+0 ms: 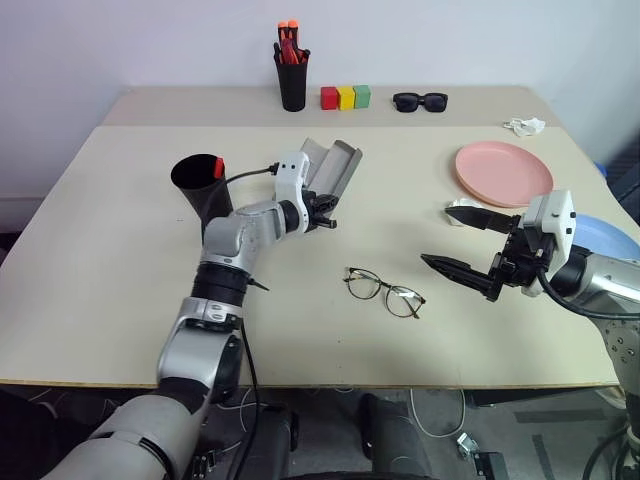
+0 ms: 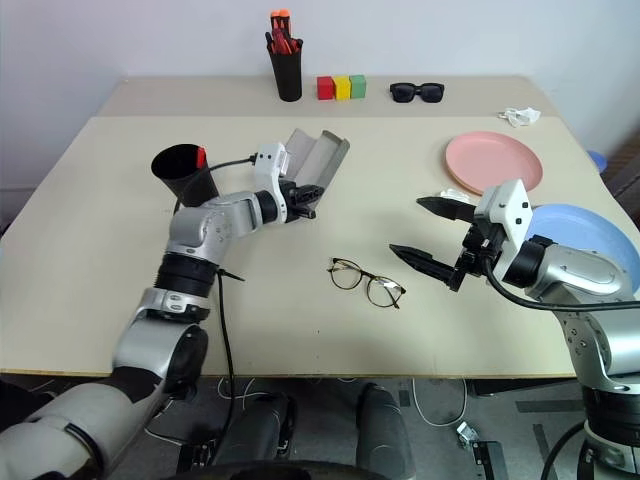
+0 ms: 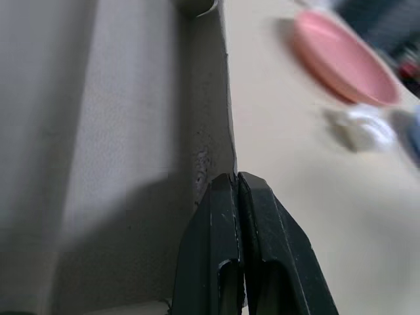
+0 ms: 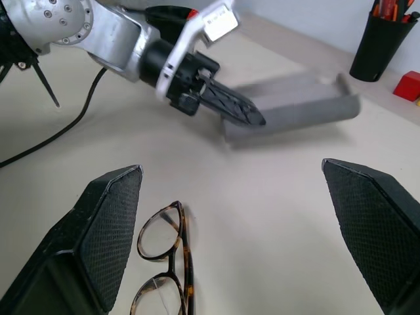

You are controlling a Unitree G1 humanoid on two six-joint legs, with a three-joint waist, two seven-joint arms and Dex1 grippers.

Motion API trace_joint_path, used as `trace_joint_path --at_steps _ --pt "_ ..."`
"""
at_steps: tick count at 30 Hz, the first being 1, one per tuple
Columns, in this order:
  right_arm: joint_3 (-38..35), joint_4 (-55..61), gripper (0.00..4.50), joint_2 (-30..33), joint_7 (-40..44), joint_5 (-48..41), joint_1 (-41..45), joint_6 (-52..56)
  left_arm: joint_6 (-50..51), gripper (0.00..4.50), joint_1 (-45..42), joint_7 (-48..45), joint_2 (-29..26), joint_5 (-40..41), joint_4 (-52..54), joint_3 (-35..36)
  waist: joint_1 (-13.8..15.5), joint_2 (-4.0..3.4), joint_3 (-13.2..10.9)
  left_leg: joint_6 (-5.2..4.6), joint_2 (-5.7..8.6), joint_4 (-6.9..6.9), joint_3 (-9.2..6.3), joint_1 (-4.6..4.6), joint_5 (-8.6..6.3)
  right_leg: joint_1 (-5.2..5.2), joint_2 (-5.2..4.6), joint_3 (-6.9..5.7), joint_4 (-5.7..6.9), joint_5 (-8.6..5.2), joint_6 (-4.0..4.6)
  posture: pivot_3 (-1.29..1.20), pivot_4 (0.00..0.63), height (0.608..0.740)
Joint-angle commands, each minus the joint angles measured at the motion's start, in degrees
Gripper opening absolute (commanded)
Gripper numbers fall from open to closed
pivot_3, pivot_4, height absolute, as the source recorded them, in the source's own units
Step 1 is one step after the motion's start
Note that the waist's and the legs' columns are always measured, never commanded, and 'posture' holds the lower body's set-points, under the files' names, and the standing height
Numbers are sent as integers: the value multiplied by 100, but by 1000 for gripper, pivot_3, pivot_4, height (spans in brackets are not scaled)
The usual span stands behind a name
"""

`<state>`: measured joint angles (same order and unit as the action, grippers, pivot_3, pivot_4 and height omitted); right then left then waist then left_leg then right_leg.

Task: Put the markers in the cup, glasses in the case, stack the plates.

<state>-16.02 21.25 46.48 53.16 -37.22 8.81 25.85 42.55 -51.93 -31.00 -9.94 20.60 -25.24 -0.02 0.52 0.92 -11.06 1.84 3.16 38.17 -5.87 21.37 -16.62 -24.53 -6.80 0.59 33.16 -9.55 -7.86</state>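
Note:
My left gripper [image 1: 325,212] is shut on the near edge of the grey felt case [image 1: 335,165], which it holds tilted up over the middle of the table. Left of it stands the black cup [image 1: 198,180] with a red-capped marker [image 1: 218,167] in it. The wire-frame glasses [image 1: 385,290] lie on the table closer to me. To their right my right gripper [image 1: 436,237] hovers open and holds nothing. The pink plate [image 1: 503,172] sits at the far right. The blue plate [image 2: 590,240] lies behind my right arm and is partly hidden.
Along the back stand a black pen holder [image 1: 292,75] with orange-capped pens, three coloured blocks [image 1: 345,97] and black sunglasses [image 1: 420,101]. A crumpled white scrap [image 1: 525,125] lies at the back right. A small white object [image 1: 462,215] lies by the pink plate, under my right fingers.

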Motion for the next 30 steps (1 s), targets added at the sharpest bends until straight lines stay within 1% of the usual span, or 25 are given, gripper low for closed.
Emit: trace_joint_path --at_steps 1,2,4,7,8,10,11,15,18,20,22,23,24,26,27,30 --pt "-104 154 4500 25 12 -13 14 -85 -174 42 0 -1128 -643 -43 366 -349 -15 -1 0 0 0 0 0 0 0 0 0 0 1 0 0 0 150 740" --pt "-92 147 4500 23 15 3 16 -96 -169 42 25 -1405 -816 -73 386 -485 -16 -1 0 0 0 -1 0 0 0 -1 0 0 2 0 0 0 150 740" --pt "-75 144 4500 -2 5 1 35 -102 -414 42 182 -2224 -1359 -237 542 -901 -15 -2 0 -1 0 -1 0 0 0 -2 0 0 2 0 1 0 150 740" --pt "-28 127 4500 -42 -17 10 78 -107 -934 42 320 -3221 -1897 -280 574 -1111 -15 -3 0 -1 0 -2 0 1 0 -2 0 1 1 -1 1 0 150 740" --pt "-18 115 4500 -55 -19 9 91 -104 -1185 42 347 -3536 -2091 -382 542 -1218 -8 -2 -1 -1 -1 -2 0 2 0 -3 0 1 1 -1 2 0 150 740" --pt "8 90 4500 -67 23 32 72 -120 -2102 42 472 -4332 -2528 -612 440 -1404 -4 -2 -1 -1 -1 -1 -1 3 0 -3 0 1 2 -1 2 0 150 740" --pt "29 57 4500 -67 45 49 87 -132 -2530 42 496 -4588 -2652 -704 307 -1436 -6 -2 -1 -1 -2 -1 0 3 0 -3 0 1 1 -1 3 0 150 740" --pt "85 -97 4500 -31 112 84 283 -151 -3158 42 248 -5250 -2699 -752 -498 -1386 18 -4 0 -1 -2 -1 1 2 0 -3 -1 1 1 -2 5 0 150 740" --pt "156 -149 4500 -22 197 97 374 -164 -4216 42 73 -5706 -2709 -1046 -1122 -1480 16 -3 -1 -2 -2 1 1 5 0 -3 -1 0 1 -1 4 0 150 740" --pt "182 -176 4500 -35 215 119 410 -171 -4379 42 -35 -6033 -2707 -1076 -1405 -1604 17 -3 -1 -3 -2 0 0 6 -1 -4 -1 -1 0 -1 3 0 150 740" --pt "198 -190 4500 -45 211 126 450 -168 -4308 42 15 -6150 -2802 -654 -1349 -1842 6 -3 -1 -3 -2 0 1 7 -1 -4 -2 -1 0 -1 2 0 150 740" --pt "202 -177 4500 -46 209 118 450 -164 -4314 42 36 -6150 -2823 -572 -1356 -1893 3 -3 -1 -5 -2 1 2 6 -2 -4 -2 1 0 -1 2 0 150 740" --pt "193 -158 4500 -43 213 114 422 -165 -4622 42 55 -6150 -2873 -608 -1435 -1994 3 -3 -1 -6 -2 1 2 7 -2 -4 -2 1 0 -1 2 0 150 740" --pt "165 -128 4500 -25 233 124 333 -175 -5026 42 -71 -6150 -2917 -1020 -1855 -2117 2 -3 -1 -6 -3 1 1 5 -2 -5 -1 0 2 -1 2 0 150 740" --pt "157 -125 4500 -13 240 141 301 -183 -5273 42 -127 -6150 -2957 -1070 -2004 -2222 0 -3 -1 -6 -2 0 2 5 -2 -4 -1 0 3 -1 2 0 150 740" --pt "130 -95 4500 0 242 155 262 -186 -5426 42 -266 -6150 -3033 -911 -2238 -2471 -9 -3 -1 -6 -3 0 2 5 -3 -6 0 0 4 -1 2 0 150 740"
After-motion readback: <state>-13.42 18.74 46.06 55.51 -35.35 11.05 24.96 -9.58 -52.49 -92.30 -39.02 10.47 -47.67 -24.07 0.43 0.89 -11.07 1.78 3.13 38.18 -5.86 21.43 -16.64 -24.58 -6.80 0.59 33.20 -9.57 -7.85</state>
